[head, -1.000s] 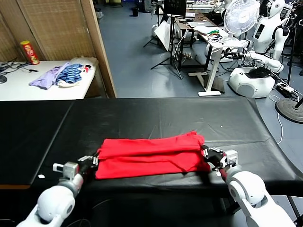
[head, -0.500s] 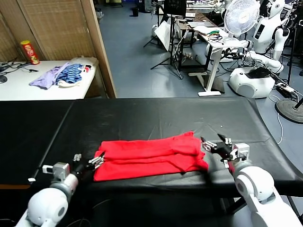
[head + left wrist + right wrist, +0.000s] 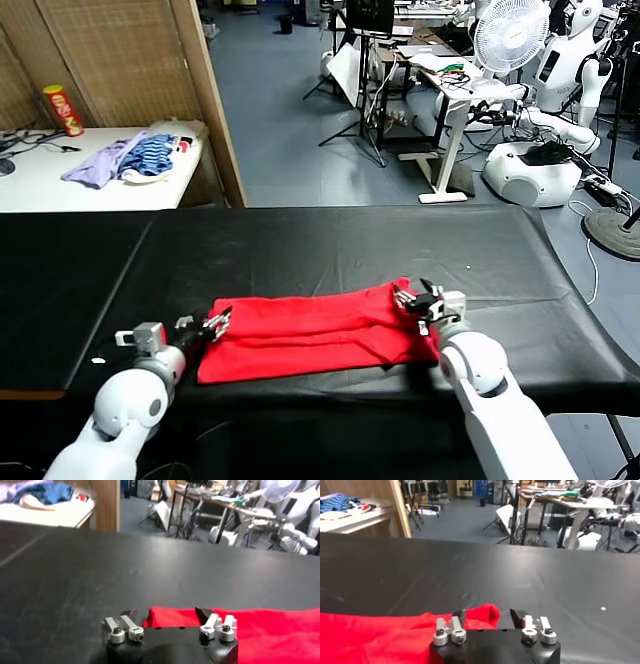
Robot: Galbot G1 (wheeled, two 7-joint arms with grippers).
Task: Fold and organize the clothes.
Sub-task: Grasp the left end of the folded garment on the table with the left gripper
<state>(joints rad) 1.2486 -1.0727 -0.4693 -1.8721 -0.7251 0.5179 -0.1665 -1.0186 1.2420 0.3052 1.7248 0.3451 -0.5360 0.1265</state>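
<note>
The red T-shirt (image 3: pixel 315 335) lies as a flat, folded band on the black bench (image 3: pixel 330 250), stretched between the two hands. The left hand (image 3: pixel 213 325) sits at one short end of it, and the right hand (image 3: pixel 418 299) at the other end's far corner. Both stand part-open, their fingers straddling the cloth edge, and neither visibly pinches fabric.

The main risk is an uneven pick. If one hand closes on only the top layer while the other catches the full stack, the band would likely twist or peel apart as it lifts, undoing the fold. At the right hand, the cloth shows as a small raised lobe between the fingers. A closing grip might nip just that lobe and let the layers beneath slide free. Either hand may also close on nothing if the edge sits just ahead of its fingertips.

The head view gives the whole shirt and shows both hands at opposite ends, but it hides how the fingers meet the cloth. The left wrist view shows the left hand's fingers (image 3: pixel 202 615) set apart with the red edge running between and beyond them. The right wrist view shows the rounded corner poking up between that hand's fingers (image 3: pixel 516 616). All three views show the heap of purple and striped garments (image 3: pixel 130 158) on the white side table (image 3: pixel 60 185), well beyond the left hand.
</note>
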